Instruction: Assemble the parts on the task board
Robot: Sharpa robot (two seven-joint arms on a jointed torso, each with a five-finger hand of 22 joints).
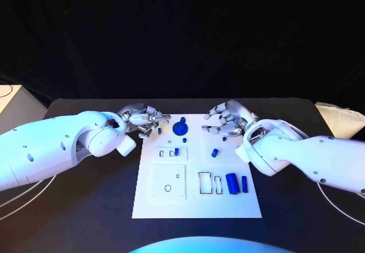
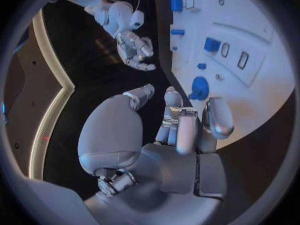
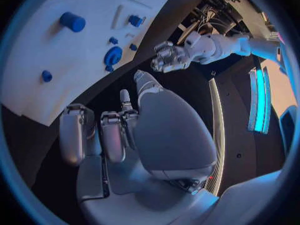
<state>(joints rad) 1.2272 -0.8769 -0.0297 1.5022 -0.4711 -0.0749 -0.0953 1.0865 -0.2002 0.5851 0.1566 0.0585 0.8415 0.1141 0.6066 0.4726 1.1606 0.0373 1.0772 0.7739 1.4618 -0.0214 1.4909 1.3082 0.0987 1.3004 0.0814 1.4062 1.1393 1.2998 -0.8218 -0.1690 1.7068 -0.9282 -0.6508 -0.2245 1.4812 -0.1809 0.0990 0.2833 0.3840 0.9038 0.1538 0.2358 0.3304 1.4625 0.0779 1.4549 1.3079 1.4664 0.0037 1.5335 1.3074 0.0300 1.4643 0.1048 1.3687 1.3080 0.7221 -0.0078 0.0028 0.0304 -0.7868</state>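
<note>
The white task board [image 1: 198, 203] lies in the middle of the black table. At its far end sits a round blue part [image 1: 180, 128] with a small blue piece [image 1: 185, 140] just in front of it. More blue parts stand further down: one by the small slots [image 1: 176, 152], one to the right of it [image 1: 214, 153], and two larger ones [image 1: 232, 183] [image 1: 244, 183] near the right edge. My left hand [image 1: 144, 120] hovers at the board's far left corner, my right hand [image 1: 224, 121] at its far right corner. Both hold nothing, with fingers apart.
The left wrist view has the board [image 2: 262, 95], the round blue part [image 2: 199, 86] and my right hand [image 2: 134, 47] beyond my left hand [image 2: 181, 125]. From the right wrist I see the board [image 3: 44, 50], a blue cylinder [image 3: 72, 21] and my left hand [image 3: 167, 57].
</note>
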